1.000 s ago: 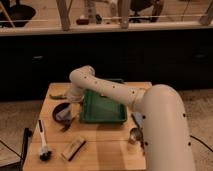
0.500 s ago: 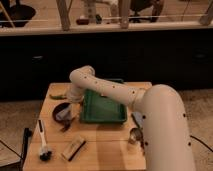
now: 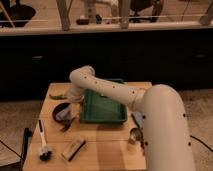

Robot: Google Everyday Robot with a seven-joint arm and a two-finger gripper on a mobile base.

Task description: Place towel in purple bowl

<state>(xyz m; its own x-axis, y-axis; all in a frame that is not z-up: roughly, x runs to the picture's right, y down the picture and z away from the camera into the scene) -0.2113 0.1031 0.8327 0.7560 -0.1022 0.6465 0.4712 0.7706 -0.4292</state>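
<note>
Nothing visibly shifts since the earlier frames; arm and gripper keep the same pose. Gripper [image 3: 70, 101] hangs low over the right edge of the purple bowl [image 3: 58, 111], and whether it grips anything can't be made out. Grey-blue towel [image 3: 65, 115] sits just under it, bunched in the right part of the bowl; contact between gripper and towel can't be told. Bowl rests on the left side of the wooden table [image 3: 102, 152], just beside the green tray [image 3: 102, 107], which lies at table centre. White arm [image 3: 112, 90] crosses over the tray's back edge from the right, bending down at its elbow to the bowl. Near the front-left: a white-handled brush [image 3: 43, 144] with a dark head, and a tan block [image 3: 74, 148] beside it. A small metallic item [image 3: 134, 134] sits right of the tray, close to the arm's base.
</note>
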